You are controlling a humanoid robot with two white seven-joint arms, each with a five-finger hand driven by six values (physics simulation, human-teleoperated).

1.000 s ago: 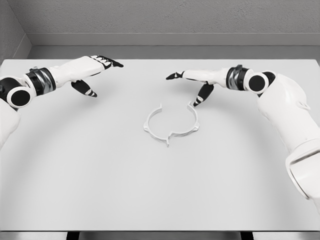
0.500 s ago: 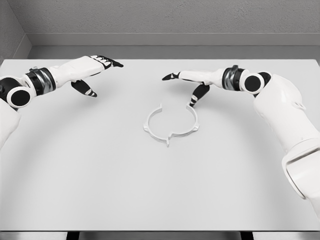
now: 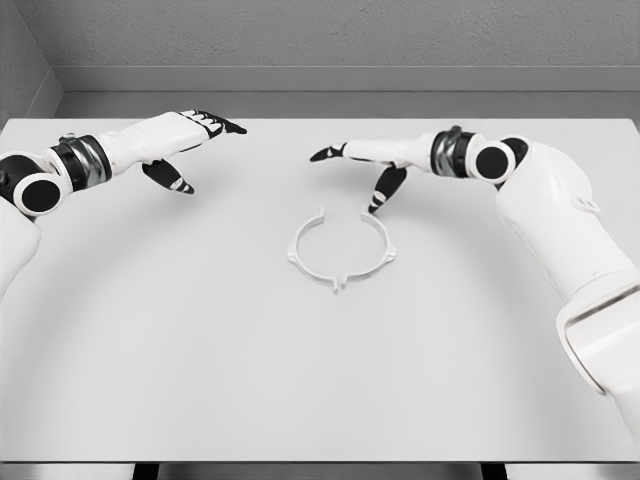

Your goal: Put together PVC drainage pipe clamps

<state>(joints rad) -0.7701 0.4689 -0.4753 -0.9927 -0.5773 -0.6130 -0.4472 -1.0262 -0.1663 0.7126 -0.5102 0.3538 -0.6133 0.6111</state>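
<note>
Head view is all you've got here, so one pass. The white clamp ring sits flat on the table, roughly dead centre, with its open gap facing 12 o'clock and little mounting tabs poking out around 4, 6 and 8 o'clock. Its right half has shifted over the last second, narrowing the gap.

What has also changed is your right hand. It's been sliding steadily toward 9 o'clock, so the outstretched fingers now reach further past the ring's top, and the thumb hangs down right above the ring's 1 o'clock end, just beside the gap. Fingers are spread and loose, nothing held. Can't tell from this angle whether the thumb tip is actually touching the ring or hovering over it.

Your left hand is parked out at 10 o'clock from the ring, well apart from it, fingers straight and relaxed, holding nothing. Same pose as a second ago, so it's basically sitting this one out for now.

My read: you're in the approach phase and nothing's been gripped yet. The right hand looks to be lining up on the open end of the ring. It's thin and lies flat, so pinching it off the table will probably be fiddly, and a nudge could just skate it away from you.
</note>
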